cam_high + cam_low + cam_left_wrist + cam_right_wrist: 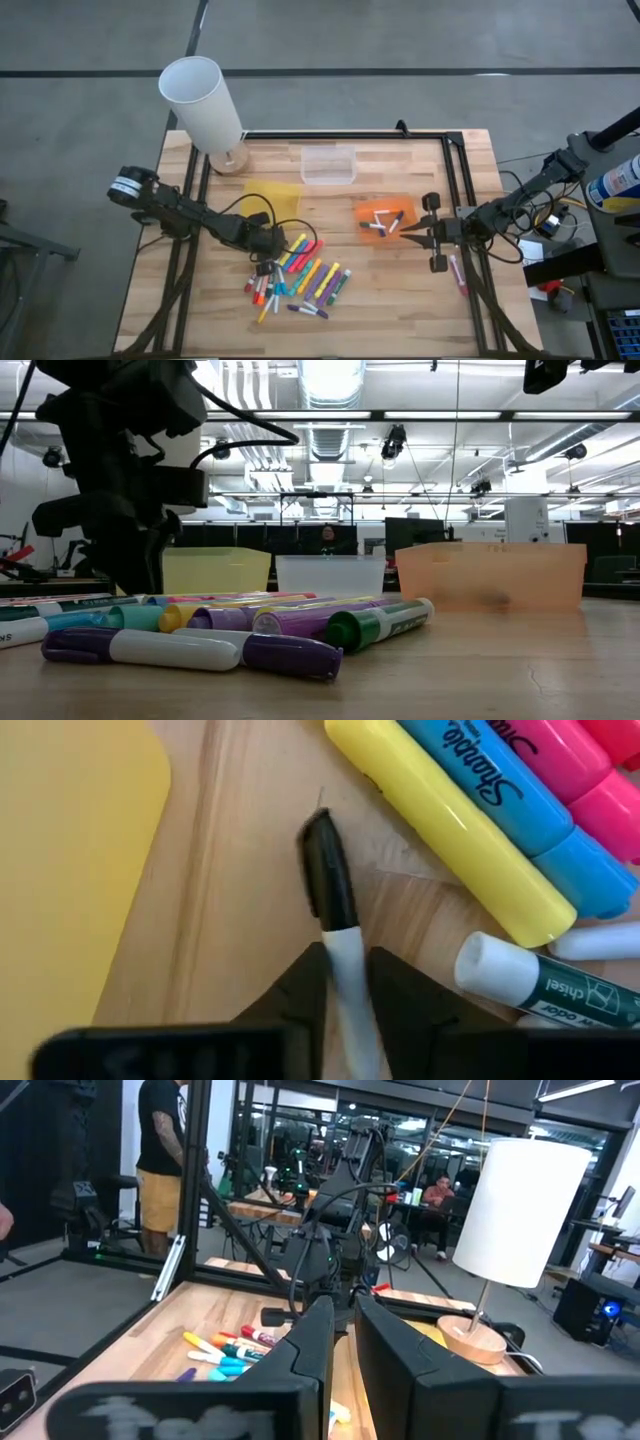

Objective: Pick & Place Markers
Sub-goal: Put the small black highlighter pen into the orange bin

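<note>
A wooden table point(400, 300) is seen within a large workshop hall, with a white lamp point(205, 105) standing at its far left corner. A heap of markers point(300, 280) is spread on the near middle of the table, and a few more markers point(383, 222) are lying inside the orange tray point(362, 212); a clear tray point(328, 165) and a yellow tray point(270, 195) are set behind and to the left. The left gripper point(272, 243) is lowered at the heap's left edge, its fingers closed on a white marker with a black cap point(335, 910). The right gripper point(425, 232) is held just beside the orange tray, its fingers point(320, 1345) brought close together with only a narrow gap, and nothing is seen between them. One pink marker point(457, 272) is lying apart near the right rail.
</note>
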Available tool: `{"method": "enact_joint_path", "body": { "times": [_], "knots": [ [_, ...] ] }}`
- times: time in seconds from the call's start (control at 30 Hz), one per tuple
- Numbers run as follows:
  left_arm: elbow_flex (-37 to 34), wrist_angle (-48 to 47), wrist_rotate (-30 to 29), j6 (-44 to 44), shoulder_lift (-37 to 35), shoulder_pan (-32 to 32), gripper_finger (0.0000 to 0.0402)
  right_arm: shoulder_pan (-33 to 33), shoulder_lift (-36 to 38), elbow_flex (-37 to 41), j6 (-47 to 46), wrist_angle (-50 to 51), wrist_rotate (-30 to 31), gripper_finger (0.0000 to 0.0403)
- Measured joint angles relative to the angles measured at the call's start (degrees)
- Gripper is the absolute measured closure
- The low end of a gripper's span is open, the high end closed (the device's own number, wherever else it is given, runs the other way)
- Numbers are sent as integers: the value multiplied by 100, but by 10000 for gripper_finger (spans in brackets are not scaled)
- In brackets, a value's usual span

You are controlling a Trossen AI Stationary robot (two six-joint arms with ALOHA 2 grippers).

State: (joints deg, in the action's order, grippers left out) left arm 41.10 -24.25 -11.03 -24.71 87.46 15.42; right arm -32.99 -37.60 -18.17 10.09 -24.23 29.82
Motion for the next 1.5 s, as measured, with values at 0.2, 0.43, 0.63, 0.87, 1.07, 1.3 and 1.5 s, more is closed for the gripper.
{"method": "enact_joint_path", "body": {
  "times": [0.2, 0.43, 0.63, 0.87, 1.07, 1.3, 1.5],
  "knots": [
    [29, -7, 46, -2, 0, -9, 381, 0, 0, 0, -2, 0, 0, 360],
    [268, -405, 135, 7, -27, -9, 376, 0, 0, 0, -2, 0, 0, 360],
    [693, -1072, 125, 122, -257, -9, 376, 0, 0, 0, -2, 0, 0, 360],
    [1415, -1735, -101, 360, -535, -54, 375, 0, 2, 0, -2, 1, 0, 360],
    [2169, -1630, -83, 956, -496, -226, 374, 1, 0, -2, -2, 4, 0, 360],
    [2779, -965, -20, 1776, -486, -594, 374, 0, 0, -2, -2, 7, 0, 360],
    [2896, 88, 317, 1983, -248, -946, 374, 0, 0, -2, -2, 20, 0, 360]
  ]
}}
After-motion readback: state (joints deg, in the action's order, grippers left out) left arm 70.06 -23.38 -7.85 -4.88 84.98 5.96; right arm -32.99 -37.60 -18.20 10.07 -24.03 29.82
